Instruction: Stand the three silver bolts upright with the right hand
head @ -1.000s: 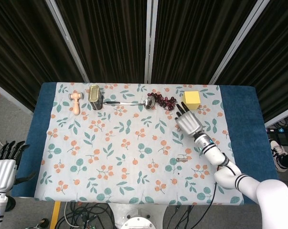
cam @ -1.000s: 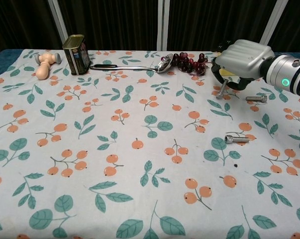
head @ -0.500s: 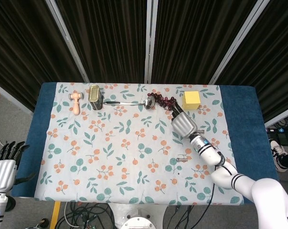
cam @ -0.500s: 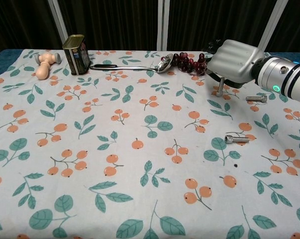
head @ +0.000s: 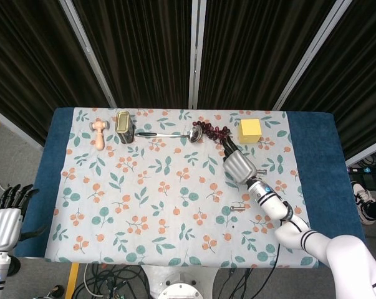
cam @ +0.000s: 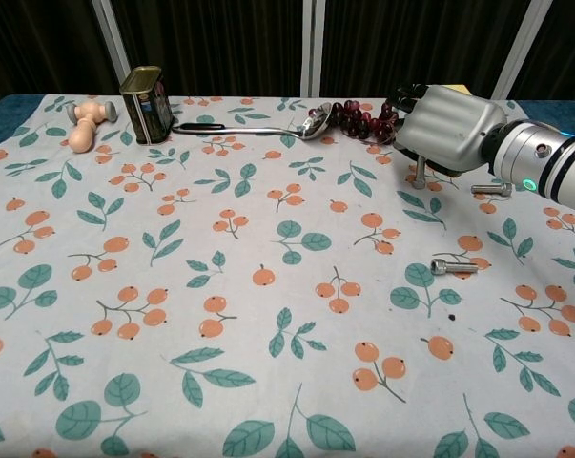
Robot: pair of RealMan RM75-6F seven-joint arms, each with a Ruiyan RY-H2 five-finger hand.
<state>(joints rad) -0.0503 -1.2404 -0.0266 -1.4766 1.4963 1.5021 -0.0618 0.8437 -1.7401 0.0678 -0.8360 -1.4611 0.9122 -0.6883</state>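
Three bolts: all lie on the patterned cloth [cam: 268, 382] near the right hand; listed below from nearest the camera to farthest
Nearest bolt [cam: 454, 267]: lying flat on its side, well short of the fingers, on the wrist side of the hand; apart from it
Second bolt [cam: 491, 190]: also lying flat, just beside the wrist, behind the fingers' reach; partly hidden by the forearm
Third bolt [cam: 420, 173]: standing upright directly under the palm, head on the cloth; whether the fingers touch it cannot be told
Right hand [cam: 444, 127]: hovers palm-down over the upright bolt; fingers [cam: 401, 98] stretched forward and close together, pointing at the grapes; it holds nothing I can see
Grapes [cam: 359, 119]: just past the fingertips, dark cluster; spoon [cam: 258, 127] beyond them to the side; tin [cam: 144, 92] and wooden toy [cam: 85, 124] far off
Yellow block [head: 250, 129]: beside the fingertips, at the cloth's far edge
Left hand [head: 5, 218]: off the table, fingers apart, holding nothing
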